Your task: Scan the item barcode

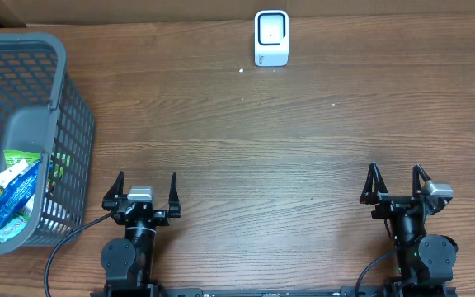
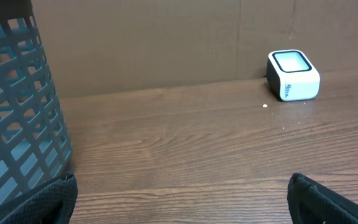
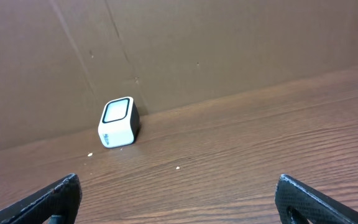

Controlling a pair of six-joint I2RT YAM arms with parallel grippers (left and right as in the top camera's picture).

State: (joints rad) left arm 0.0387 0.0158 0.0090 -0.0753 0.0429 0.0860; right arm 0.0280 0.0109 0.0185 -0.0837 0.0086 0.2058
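Pick not started: left hand (image 1: pixel 147 177) and right hand (image 1: pixel 395 169) are held spread, empty. Blue plastic packet (image 1: pixel 15 198) in grey mesh basket (image 1: pixel 77 124) is to be grabbed next.

We look straight down on the brown wooden table (image 1: pixel 246 140); both wrist views sit low, facing the shared small white box-shaped scanner (image 1: pixel 271 38) at top centre.

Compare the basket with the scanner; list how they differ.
The basket is grey open mesh; the scanner is solid white. The basket is much larger than the scanner. The basket sits at the left edge, the scanner at the far edge. Both stand on the wooden table.
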